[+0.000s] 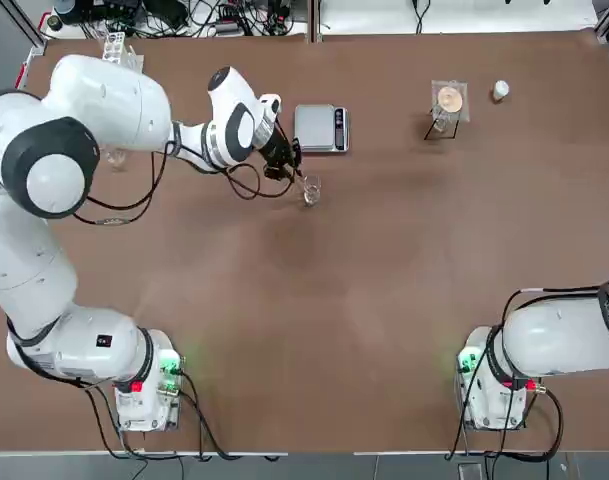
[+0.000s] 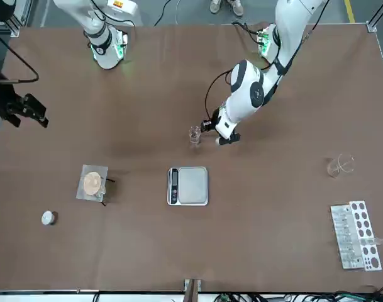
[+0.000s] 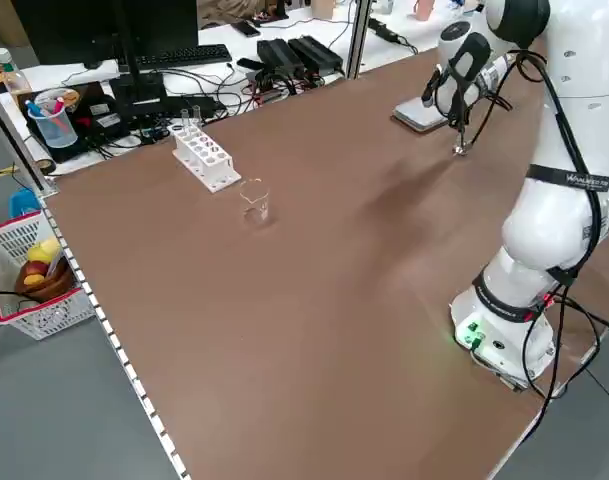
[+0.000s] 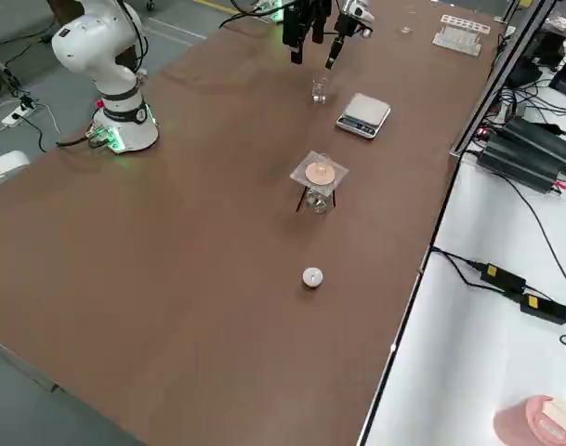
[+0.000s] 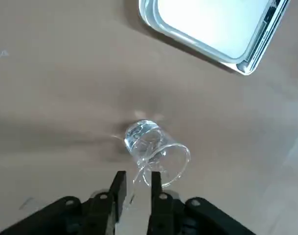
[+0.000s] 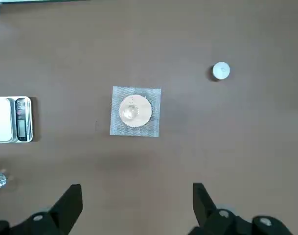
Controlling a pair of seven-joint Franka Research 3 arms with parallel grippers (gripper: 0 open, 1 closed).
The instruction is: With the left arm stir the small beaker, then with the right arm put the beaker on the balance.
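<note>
Top view: the left hand (image 1: 287, 165) sits over the small beaker (image 1: 311, 190), which stands on the bench (image 1: 384, 280) just in front of the balance (image 1: 321, 128). The right arm (image 1: 559, 340) is parked at the robot's near right edge.
Front view: beaker (image 2: 194, 134) upright, apart from the balance (image 2: 188, 185), with the left hand (image 2: 221, 129) just beside it. The right hand (image 2: 26, 110) hangs far off at the bench side.
Left side view: a thin rod (image 3: 460, 135) leans in the beaker by the left hand (image 3: 454, 95); the glass is too small here to tell how deep the rod reaches.
Right side view: beaker (image 4: 320, 90) near the balance (image 4: 363, 114), both well apart from the mesh pad (image 4: 319, 174) and the white cap (image 4: 311, 277).
Left wrist view: left hand (image 5: 136, 182) nearly shut, its 2 fingers (image 5: 119, 188) on either side of a clear stirring rod (image 5: 141, 169), not yet gripping it, whose tip dips into the beaker (image 5: 156, 152). Balance (image 5: 212, 29) beyond.
Right wrist view: right hand (image 6: 136, 205) wide open, holding nothing, over bare bench.
Step, as I judge it: closing on the rod to grasp it. Then keep the rod near the middle of the glass, make small slow circles, and avoid pressing the wall, since so light a beaker could tip or slide toward the balance.
</note>
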